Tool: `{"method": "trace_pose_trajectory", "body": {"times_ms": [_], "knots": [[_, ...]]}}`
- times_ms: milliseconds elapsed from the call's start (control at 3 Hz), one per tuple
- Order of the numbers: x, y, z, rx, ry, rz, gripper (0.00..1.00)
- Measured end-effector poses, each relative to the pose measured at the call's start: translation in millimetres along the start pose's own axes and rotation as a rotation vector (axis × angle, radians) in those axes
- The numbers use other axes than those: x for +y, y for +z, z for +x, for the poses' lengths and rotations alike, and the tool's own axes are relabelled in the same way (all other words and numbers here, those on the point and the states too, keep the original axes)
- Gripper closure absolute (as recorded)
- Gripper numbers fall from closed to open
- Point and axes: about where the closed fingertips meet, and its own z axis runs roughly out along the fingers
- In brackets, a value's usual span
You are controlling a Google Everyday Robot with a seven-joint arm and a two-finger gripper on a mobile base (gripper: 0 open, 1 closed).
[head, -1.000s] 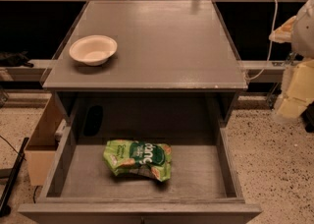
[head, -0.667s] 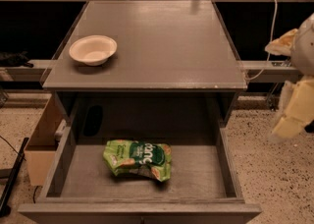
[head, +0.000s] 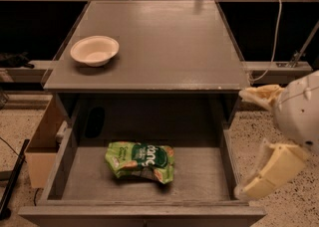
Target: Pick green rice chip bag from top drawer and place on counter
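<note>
End effector (head: 241, 143), spread wide and empty, stood beside the drawer (head: 199, 178); chip bag (head: 140, 161) lay left of it, apparently crumpled: best pinched across a raised fold.

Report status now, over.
Open gripper right of the top drawer, holding nothing. The green rice chip bag lies inside, untouched. Nothing covers it; white bowl on the counter.
</note>
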Motion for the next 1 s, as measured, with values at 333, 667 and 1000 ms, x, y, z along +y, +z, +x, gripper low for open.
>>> {"method": "trace_pose_trajectory", "body": {"times_ms": [333,667,1000], "knots": [[8,39,-14,-0.151,0.039,-0.044,0.00],[24,69,-10,-0.204,0.094,-0.072,0.00],[27,71,-8,-0.200,0.099,-0.078,0.00]]}}
